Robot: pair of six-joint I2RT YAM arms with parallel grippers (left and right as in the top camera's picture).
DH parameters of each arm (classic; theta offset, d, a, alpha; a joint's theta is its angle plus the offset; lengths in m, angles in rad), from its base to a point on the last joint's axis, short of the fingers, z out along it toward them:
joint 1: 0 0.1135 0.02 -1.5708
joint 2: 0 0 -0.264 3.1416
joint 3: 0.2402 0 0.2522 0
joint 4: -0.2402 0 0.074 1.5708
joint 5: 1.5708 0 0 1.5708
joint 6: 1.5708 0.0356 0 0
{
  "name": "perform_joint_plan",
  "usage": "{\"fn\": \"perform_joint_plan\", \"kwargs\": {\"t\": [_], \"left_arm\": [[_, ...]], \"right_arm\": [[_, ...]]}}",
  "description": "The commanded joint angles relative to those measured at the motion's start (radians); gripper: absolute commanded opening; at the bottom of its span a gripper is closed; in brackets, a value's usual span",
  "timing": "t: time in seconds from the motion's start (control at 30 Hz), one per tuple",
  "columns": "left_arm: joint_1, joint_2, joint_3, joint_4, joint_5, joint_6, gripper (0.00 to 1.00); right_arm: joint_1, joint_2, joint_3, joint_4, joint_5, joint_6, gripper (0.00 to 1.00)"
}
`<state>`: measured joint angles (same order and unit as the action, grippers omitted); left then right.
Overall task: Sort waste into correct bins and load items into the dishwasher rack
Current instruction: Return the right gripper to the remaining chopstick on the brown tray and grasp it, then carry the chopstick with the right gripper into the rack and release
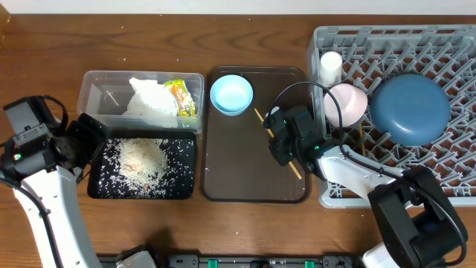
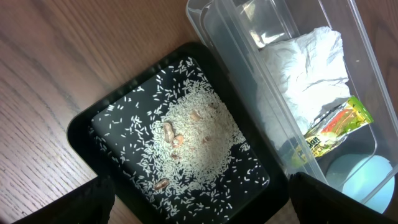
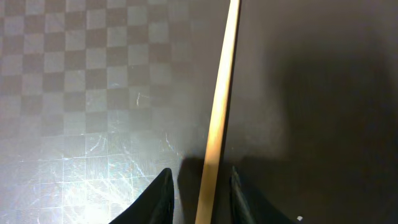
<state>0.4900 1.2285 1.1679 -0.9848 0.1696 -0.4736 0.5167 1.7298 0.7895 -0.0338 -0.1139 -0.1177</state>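
At the left of the wooden desk (image 1: 44,45), we judge the waste sorting complete. The crumpled white paper napkin (image 1: 149,100) and the small yellow-green printed snack wrapper (image 1: 182,98) lie inside the clear rectangular plastic tub (image 1: 100,82). The loose white cooked rice (image 1: 141,160) is spread over the shallow black rectangular tray (image 1: 95,190) just beside that tub.

Loading is partly done. The large square grey plastic dishwasher rack (image 1: 446,45) at the right holds three items: the large dark-blue plate (image 1: 410,108), the pale pink bowl (image 1: 348,103) and the small cream cup (image 1: 331,65).

Two items are left on the brown serving tray (image 1: 245,164):
1. The thin wooden chopsticks (image 3: 219,93), lying flat on the tray. We can make out only one stick.
2. The small light-blue bowl (image 1: 231,94), at the tray's far left corner.

The right hand (image 3: 199,186) sits low over the tray, its fingers narrowly parted with one on each side of the chopstick. A slim gap shows on both sides, so we judge the stick not yet clamped. The left hand (image 2: 199,205) is spread wide, holds nothing and hovers over the black tray.
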Motion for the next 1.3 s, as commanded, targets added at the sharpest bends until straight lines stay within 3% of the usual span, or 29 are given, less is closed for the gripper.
{"fn": "perform_joint_plan", "kwargs": {"t": [0.0, 0.17, 0.23, 0.3, 0.6, 0.93, 1.1, 1.27], "left_arm": [[0.005, 0.0, 0.018, -0.002, -0.006, 0.005, 0.92], [0.005, 0.0, 0.018, -0.002, -0.006, 0.005, 0.92], [0.004, 0.0, 0.018, -0.002, -0.006, 0.005, 0.92], [0.004, 0.0, 0.018, -0.002, -0.006, 0.005, 0.92], [0.004, 0.0, 0.018, -0.002, -0.006, 0.005, 0.92], [0.004, 0.0, 0.018, -0.002, -0.006, 0.005, 0.92], [0.004, 0.0, 0.018, -0.002, -0.006, 0.005, 0.92], [0.005, 0.0, 0.018, -0.002, -0.006, 0.005, 0.92]], "right_arm": [[0.008, 0.031, 0.001, -0.003, 0.005, -0.011, 0.27], [0.008, 0.046, 0.001, -0.004, 0.005, -0.011, 0.23], [0.008, 0.047, 0.001, -0.005, 0.005, -0.011, 0.15], [0.008, 0.046, 0.002, -0.002, 0.005, -0.01, 0.01], [0.006, 0.003, 0.014, 0.027, 0.008, -0.003, 0.01], [-0.023, -0.337, 0.028, -0.005, 0.286, 0.208, 0.01], [-0.061, -0.515, 0.028, -0.039, 0.494, 0.195, 0.01], [-0.18, -0.614, 0.028, -0.101, 0.509, 0.069, 0.01]]}}
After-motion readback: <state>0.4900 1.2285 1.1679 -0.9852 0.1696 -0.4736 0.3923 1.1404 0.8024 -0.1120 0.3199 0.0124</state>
